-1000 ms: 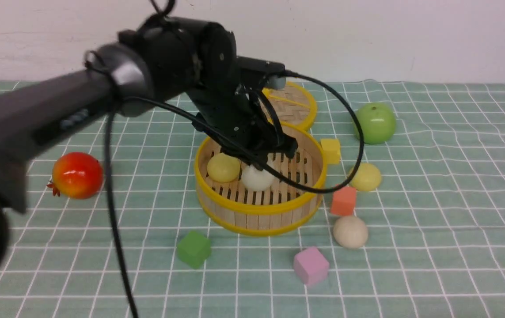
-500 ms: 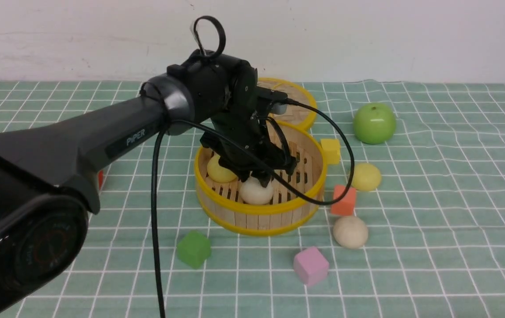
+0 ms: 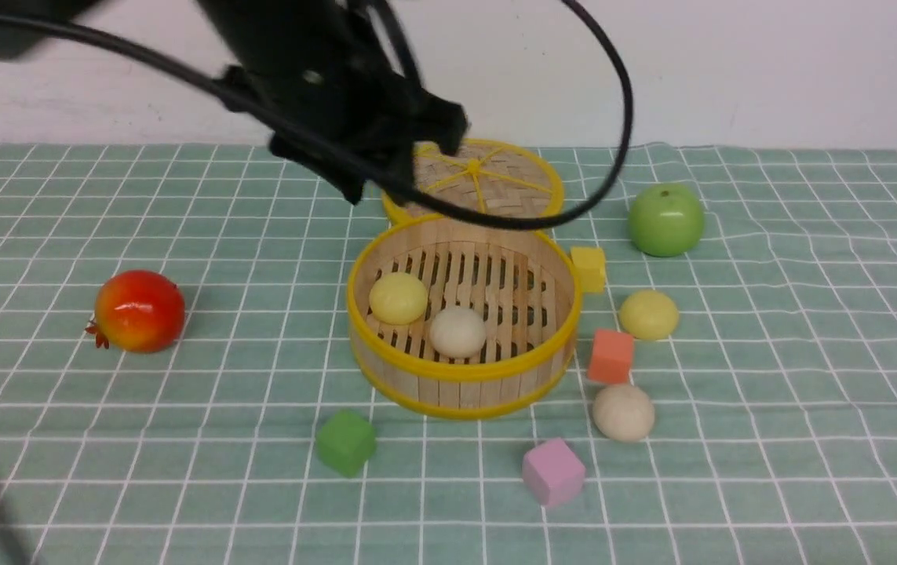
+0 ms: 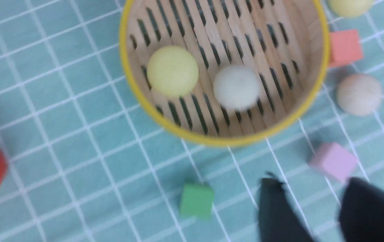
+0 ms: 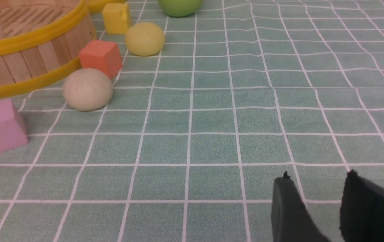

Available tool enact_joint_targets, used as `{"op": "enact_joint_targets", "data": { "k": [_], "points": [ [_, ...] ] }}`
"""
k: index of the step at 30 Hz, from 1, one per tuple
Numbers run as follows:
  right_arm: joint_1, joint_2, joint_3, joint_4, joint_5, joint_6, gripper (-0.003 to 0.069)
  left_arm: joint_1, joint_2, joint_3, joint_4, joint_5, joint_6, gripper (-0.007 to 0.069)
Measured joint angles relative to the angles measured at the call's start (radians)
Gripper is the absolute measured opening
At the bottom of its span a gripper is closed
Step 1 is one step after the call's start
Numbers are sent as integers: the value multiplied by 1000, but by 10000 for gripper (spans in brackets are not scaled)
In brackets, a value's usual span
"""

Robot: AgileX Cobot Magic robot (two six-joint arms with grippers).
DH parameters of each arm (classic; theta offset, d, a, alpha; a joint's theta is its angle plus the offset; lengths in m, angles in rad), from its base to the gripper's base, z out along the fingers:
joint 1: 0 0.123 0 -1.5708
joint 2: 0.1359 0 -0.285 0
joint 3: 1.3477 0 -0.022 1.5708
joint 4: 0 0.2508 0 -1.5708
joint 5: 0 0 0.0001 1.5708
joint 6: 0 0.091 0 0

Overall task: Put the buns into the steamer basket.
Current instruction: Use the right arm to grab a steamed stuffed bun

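The steamer basket point(image 3: 464, 390) sits in the middle of the checked cloth point(image 3: 809, 353) and holds two buns. The yellow bun point(image 3: 398, 297) lies near the basket's left wall. The cream bun point(image 3: 457, 330) lies just beside it toward the front rim, with a sliver of slatted floor between them. The woven lid point(image 3: 487, 176) lies flat just behind the basket.

Two more buns lie on the cloth to the basket's right: the loose yellow bun point(image 3: 648, 314) and the loose cream bun point(image 3: 623, 411), with an orange cube point(image 3: 610, 355) between them.

The left gripper point(image 4: 316, 215) hangs blurred above the basket's back left edge, its fingers apart and empty. The right gripper point(image 5: 317, 208) is low over bare cloth, its fingers parted with nothing between them.
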Motion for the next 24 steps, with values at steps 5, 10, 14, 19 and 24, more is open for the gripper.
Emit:
{"op": "enact_joint_targets", "data": {
  "k": [5, 10, 14, 19, 24],
  "points": [
    [0, 0, 0, 0, 0, 0, 240, 0, -312, 367, -38, -185, -1, -14],
    [0, 0, 0, 0, 0, 0, 240, 0, -609, 767, -53, -447, -1, -14],
    [0, 0, 0, 0, 0, 0, 240, 0, -871, 1125, -97, -718, -1, -14],
    [0, 0, 0, 0, 0, 0, 240, 0, -1139, 1416, -161, -990, -1, -14],
    [0, 0, 1, -12, -20, 5, 240, 0, -1409, 1607, -180, -1154, -1, -14]
  ]
}}
